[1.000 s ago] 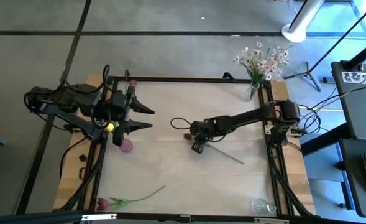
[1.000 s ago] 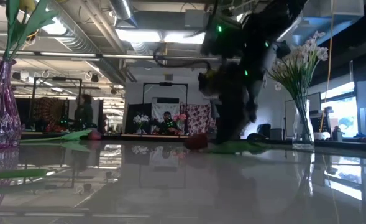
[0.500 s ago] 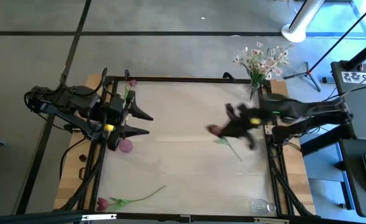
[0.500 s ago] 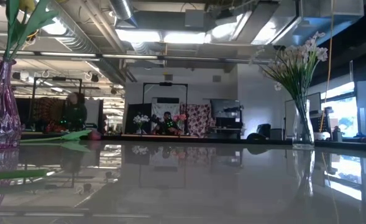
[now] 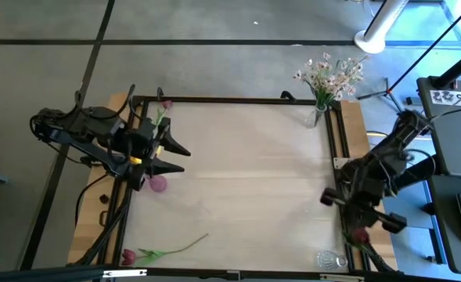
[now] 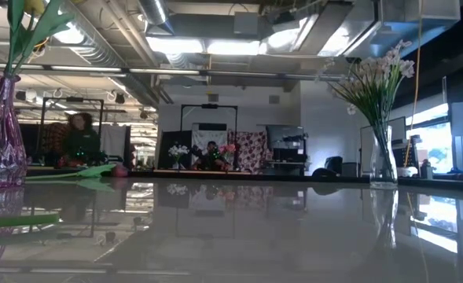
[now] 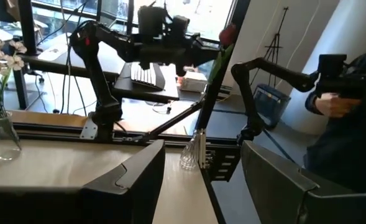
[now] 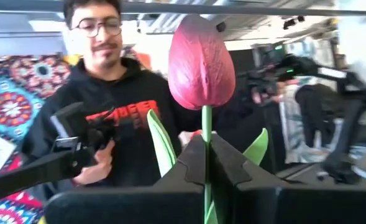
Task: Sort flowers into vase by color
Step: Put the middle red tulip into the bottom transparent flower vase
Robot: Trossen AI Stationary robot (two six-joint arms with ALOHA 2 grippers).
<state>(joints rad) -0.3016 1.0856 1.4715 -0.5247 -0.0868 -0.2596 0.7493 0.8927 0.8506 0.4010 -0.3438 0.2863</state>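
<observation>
My right gripper (image 8: 206, 148) is shut on a dark red tulip (image 8: 201, 62), raised over the table's right edge (image 5: 361, 234); the left wrist view shows the bloom (image 7: 227, 34) high above a clear vase (image 7: 192, 152). Another red tulip (image 5: 148, 254) lies flat at the near left. A purple vase (image 5: 158, 184) holds a yellow tulip (image 5: 138, 160). White-pink blossoms (image 5: 329, 74) stand in a clear vase (image 6: 383, 161) at the far right. My left gripper (image 5: 185, 160) hovers open at the left, beside the purple vase. My right gripper pinches the red tulip's green stem (image 8: 206, 127) between its two fingers, just below the bloom. The fingers lie along the stem, and the bloom stands upright past the fingertips. The tulip is lifted clear of the table, its long stem (image 7: 209, 87) slanting down toward the clear vase.
A person (image 8: 117, 124) with hand-held controls stands beyond the table's near side. A black frame rail (image 5: 238, 100) runs round the tabletop. A pink tulip (image 5: 166, 104) is at the far left corner. The wooden tabletop's middle (image 5: 246, 180) is bare.
My right gripper has lifted the red tulip off the middle of the table, swung up and toward the near right edge, and tipped from pointing down to pointing slightly upward. The tulip has gone from lying flat to held clear with its bloom up.
</observation>
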